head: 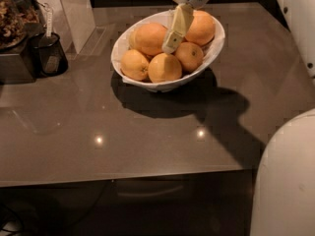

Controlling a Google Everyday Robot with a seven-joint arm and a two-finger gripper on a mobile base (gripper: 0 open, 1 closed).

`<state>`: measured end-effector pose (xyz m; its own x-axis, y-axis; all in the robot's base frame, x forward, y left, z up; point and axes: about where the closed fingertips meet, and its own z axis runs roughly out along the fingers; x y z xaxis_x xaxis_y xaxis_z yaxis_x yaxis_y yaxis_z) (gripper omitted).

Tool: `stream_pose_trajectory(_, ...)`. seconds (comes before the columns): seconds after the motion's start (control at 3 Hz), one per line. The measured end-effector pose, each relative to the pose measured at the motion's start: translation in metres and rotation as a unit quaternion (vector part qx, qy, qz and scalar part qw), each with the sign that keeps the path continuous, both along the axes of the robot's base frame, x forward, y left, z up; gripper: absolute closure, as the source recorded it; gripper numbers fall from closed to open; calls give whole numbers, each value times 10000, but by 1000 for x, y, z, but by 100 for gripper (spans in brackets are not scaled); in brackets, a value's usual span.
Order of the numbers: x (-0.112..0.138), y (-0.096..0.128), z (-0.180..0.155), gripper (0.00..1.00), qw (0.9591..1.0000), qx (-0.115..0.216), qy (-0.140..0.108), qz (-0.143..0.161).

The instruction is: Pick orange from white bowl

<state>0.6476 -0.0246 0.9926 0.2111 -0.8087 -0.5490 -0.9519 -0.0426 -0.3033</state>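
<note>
1. Table (147,141): a glossy grey-brown top that fills most of the frame, with two small light reflections in its lower half.
2. Robot body (288,181): a white rounded shell at the lower right edge; another white part stands at the upper right edge.
3. Shadow (206,107): a dark patch on the table below and to the right of the bowl.
4. White bowl (216,45): it stands on the table at upper centre, wide and shallow, and holds several oranges.
5. Dark appliance (15,48): at the upper left edge, only partly in frame.
6. White panel (74,9): upright at the upper left, just right of the appliance.
7. Gripper (170,45): it enters from the top centre and reaches down and to the left into the bowl. Its pale yellow tip lies in front of the gap between the two largest fruits. Whether it is open or closed cannot be told.
8. Orange (147,37): the large fruit in the back left of the bowl, just left of the gripper tip.
9. Second large orange (202,27): in the back right of the bowl.
10. Smaller oranges (165,68): they lie along the bowl's front.
11. Black cup (49,55): at the left, beside the appliance.
</note>
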Motion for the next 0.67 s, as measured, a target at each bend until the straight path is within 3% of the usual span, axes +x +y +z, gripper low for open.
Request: stream_pose_trajectory(0.67, 24, 34, -32, 0, 9989, 133, 288, 344)
